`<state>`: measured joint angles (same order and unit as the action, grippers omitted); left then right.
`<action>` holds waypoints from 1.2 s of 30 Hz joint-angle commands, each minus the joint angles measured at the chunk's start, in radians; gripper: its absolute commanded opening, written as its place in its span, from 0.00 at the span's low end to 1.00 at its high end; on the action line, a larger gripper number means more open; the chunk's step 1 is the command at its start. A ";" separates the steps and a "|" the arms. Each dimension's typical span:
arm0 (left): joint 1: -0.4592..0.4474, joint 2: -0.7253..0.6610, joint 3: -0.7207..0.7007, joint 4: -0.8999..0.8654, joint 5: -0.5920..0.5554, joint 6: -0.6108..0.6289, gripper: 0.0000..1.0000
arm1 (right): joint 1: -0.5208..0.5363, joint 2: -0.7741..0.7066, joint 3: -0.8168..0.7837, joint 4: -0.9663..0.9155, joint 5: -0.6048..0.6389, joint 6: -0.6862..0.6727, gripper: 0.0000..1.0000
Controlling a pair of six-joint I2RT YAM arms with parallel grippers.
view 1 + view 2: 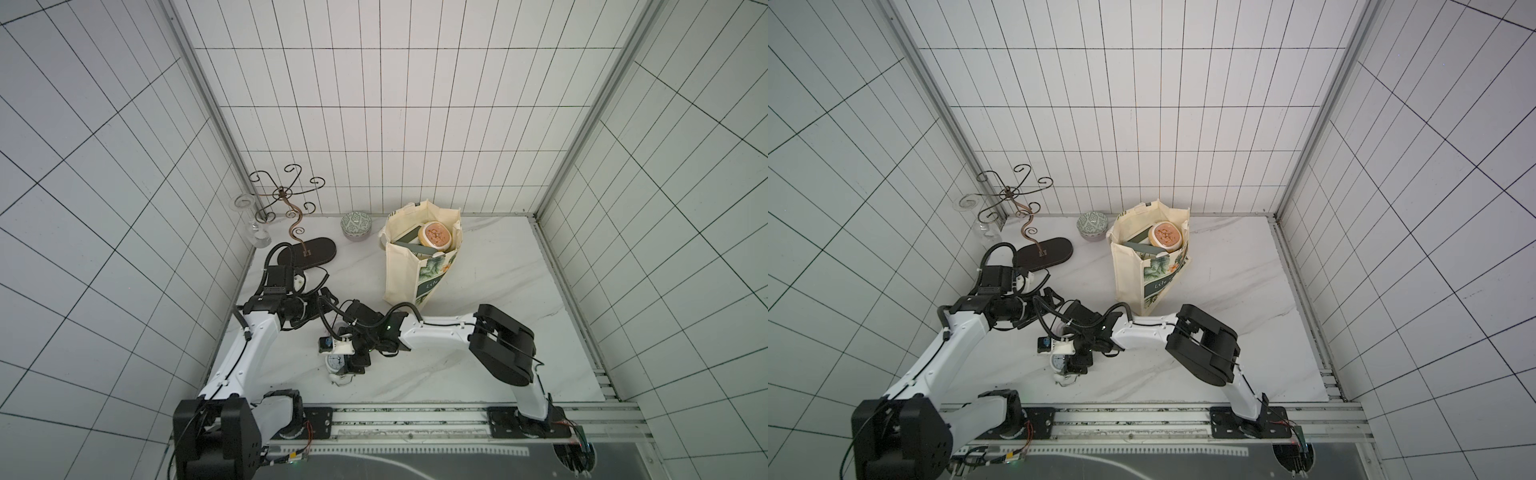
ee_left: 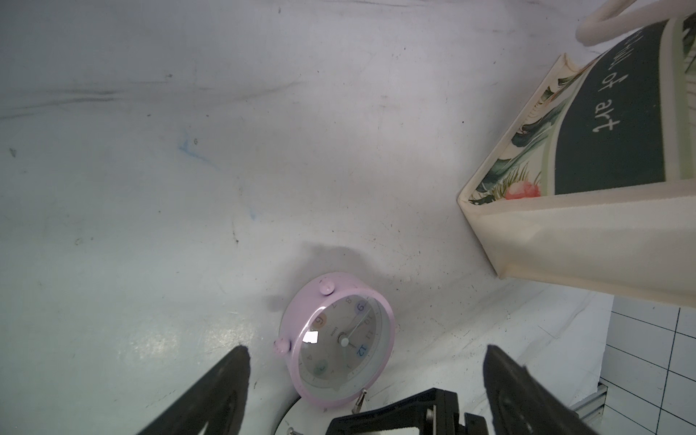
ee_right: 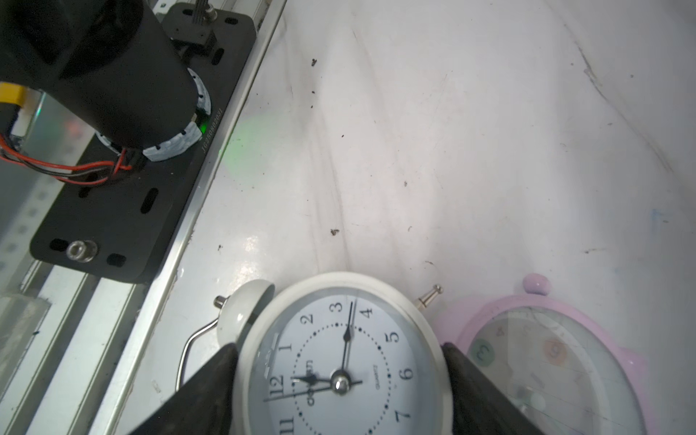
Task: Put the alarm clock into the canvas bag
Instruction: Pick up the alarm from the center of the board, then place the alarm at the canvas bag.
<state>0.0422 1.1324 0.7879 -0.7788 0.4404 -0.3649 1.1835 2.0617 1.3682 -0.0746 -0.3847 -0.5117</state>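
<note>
Your right claw [image 3: 339, 348] is gripping the white twin-bell alarm clock [image 3: 331, 395] — its two black fingers [image 3: 203, 391] are pressing against opposite sides of the round case, and the dial is facing the wrist camera. In a top view the clock is sitting low near the front edge of the white marble tabletop [image 1: 498, 291], face up under the claw. You cannot tell from the views whether it is resting on the surface or just clear of it.

Just beside it, on the far side of one finger, a pink round alarm clock [image 3: 546, 357] is lying on the tabletop.

Your left claw [image 2: 365, 348] is standing wide open and holding nothing. Its two dark fingers are spreading to either side of the pink round alarm clock in the left wrist view, without touching it.

Further out, the cream canvas bag with green leaves and a dark lettered band [image 1: 401, 270] is standing upright toward the back of the tabletop, well apart from both clocks. Its mouth is gaping open, showing a round cream thing with an orange top and a dark green flat item inside.

Along the back left you are seeing a green-patterned round bowl [image 1: 356, 225], a scrolled wire stand on a dark oval base [image 1: 291, 216] and a clear glass vase [image 1: 249, 224] in the corner.
</note>
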 commanded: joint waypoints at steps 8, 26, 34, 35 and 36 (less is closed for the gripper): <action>0.005 -0.014 0.002 0.017 0.001 0.018 0.95 | -0.003 -0.065 0.059 -0.021 -0.039 -0.015 0.59; -0.158 0.023 0.246 0.058 -0.241 0.000 0.95 | -0.510 -0.592 0.155 -0.043 -0.008 0.342 0.53; -0.356 0.135 0.230 -0.102 -0.484 0.057 0.97 | -0.699 -0.287 0.501 -0.227 0.186 0.423 0.51; -0.369 0.141 0.217 -0.106 -0.486 0.056 0.97 | -0.714 -0.247 0.538 -0.272 0.202 0.423 0.51; -0.376 0.145 0.206 -0.105 -0.486 0.044 0.97 | -0.725 -0.212 0.569 -0.298 0.218 0.427 0.51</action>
<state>-0.3130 1.2713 1.0134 -0.8169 0.0479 -0.3393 0.4801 1.7817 1.7802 -0.2428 -0.2440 -0.1223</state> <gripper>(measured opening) 0.974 0.755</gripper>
